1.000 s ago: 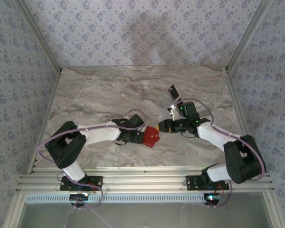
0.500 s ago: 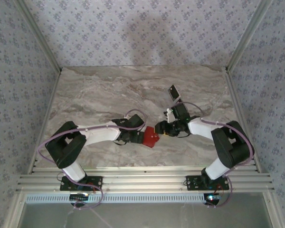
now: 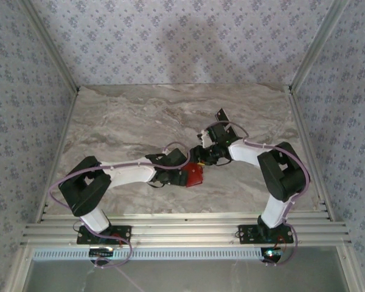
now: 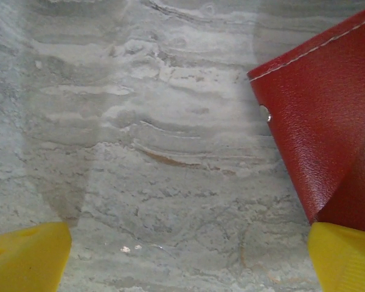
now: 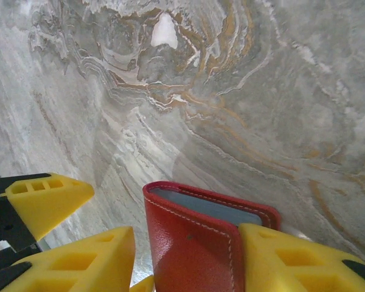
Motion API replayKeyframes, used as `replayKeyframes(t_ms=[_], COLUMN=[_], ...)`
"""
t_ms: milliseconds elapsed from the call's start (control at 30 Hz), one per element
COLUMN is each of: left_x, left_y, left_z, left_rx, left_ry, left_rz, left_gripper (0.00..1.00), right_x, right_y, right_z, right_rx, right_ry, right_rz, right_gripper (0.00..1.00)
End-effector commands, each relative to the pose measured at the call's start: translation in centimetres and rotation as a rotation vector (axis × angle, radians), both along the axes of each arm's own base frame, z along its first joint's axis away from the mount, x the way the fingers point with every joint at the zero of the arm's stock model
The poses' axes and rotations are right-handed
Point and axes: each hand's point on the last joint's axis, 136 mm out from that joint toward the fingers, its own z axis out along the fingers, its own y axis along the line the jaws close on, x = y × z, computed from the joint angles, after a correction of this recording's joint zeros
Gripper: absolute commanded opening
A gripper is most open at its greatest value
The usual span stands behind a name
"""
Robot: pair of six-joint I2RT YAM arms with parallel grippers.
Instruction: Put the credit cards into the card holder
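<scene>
At the near edge of the marble-patterned table, two arm bases bolted side by side; stretched inward from the left base, the left gripper low over the tabletop, spread wide and pinching nothing; in the left wrist view, its yellow fingertips far apart, the right-hand one touching a lower corner of the card holder; just beyond, near the table's middle, that red card holder raised on edge and tilted, a small metal snap on its border; part open around it from the right side, the right gripper, a yellow pad on either side; inside the fold, a silvery grey card tucked in, only its top edge showing; farther back, well apart from the holder, a glossy black card on the marble beside the right arm's wrist.
</scene>
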Motion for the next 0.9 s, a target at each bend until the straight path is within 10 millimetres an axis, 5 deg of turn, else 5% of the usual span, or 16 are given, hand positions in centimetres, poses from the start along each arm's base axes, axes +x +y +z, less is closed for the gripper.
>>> replayKeyframes(t_ms=[0, 233, 567, 867], left_x=[-0.1, 1.2, 5.3, 8.7], left_y=[0.1, 2.2, 6.0, 7.3], left_z=[0.5, 3.9, 5.3, 5.5], left_rx=[-0.013, -0.014, 0.026, 0.109], left_ry=[-0.013, -0.141, -0.21, -0.17], left_rz=[0.014, 0.095, 0.263, 0.274], left_gripper=[1.0, 1.0, 1.0, 1.0], right_x=[0.2, -1.2, -2.3, -1.8], right_y=[-2.0, -5.8, -3.7, -2.4], right_z=[1.2, 1.4, 1.1, 0.5], right_rx=[-0.105, -0.369, -0.58, -0.673], right_ry=[-0.044, -0.064, -0.148, -0.188], right_rz=[-0.049, -0.075, 0.074, 0.111], right_gripper=[0.54, 0.54, 0.51, 0.47])
